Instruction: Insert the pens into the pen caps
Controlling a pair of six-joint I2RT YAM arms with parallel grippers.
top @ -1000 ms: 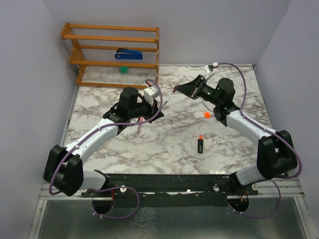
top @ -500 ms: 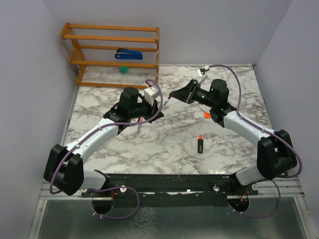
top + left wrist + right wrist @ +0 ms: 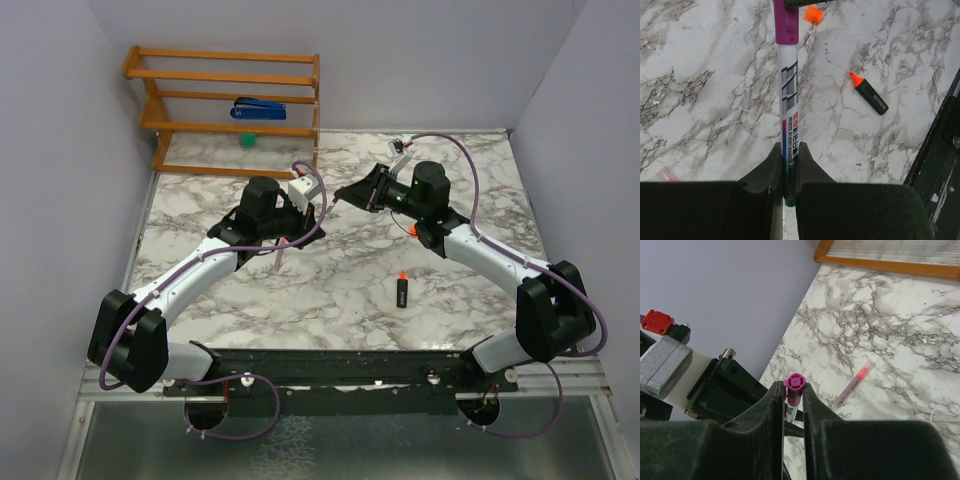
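L fingers (image 3: pixel 769 172) are clenched on the tail end of the silver-grey pen (image 3: pixel 789 100), w/ the barrel sticking straight out ahead so the tip end is free to meet a cap. R fingers (image 3: pixel 771 407) are clamped on the magenta cap (image 3: pixel 794 383) from both sides, its closed end facing the R wrist cam and its mouth toward the pen. Pen and cap line up on one axis, held in the air between the two arms above the surface (image 3: pixel 700 75). That's prob. why each arm grips only the far end of its part: it leaves room for the push. The cap meets the pen's end in the L wrist view; can't tell how deep it's seated.

Rest lies loose on the surface: orange cap (image 3: pixel 813 14) just beyond the join, black marker (image 3: pixel 870 95) w/ its orange tip bare, and pink pen (image 3: pixel 854 381) under the L arm.

Count:
- Pens: 3 (1 held, 2 lying).
- Caps: 2 seen (1 held, 1 lying). A 3rd isn't visible.
- Wooden rack (image 3: pixel 230 92) at the back: 1 blue stapler (image 3: pixel 258 106), 1 green ball (image 3: pixel 247 140).
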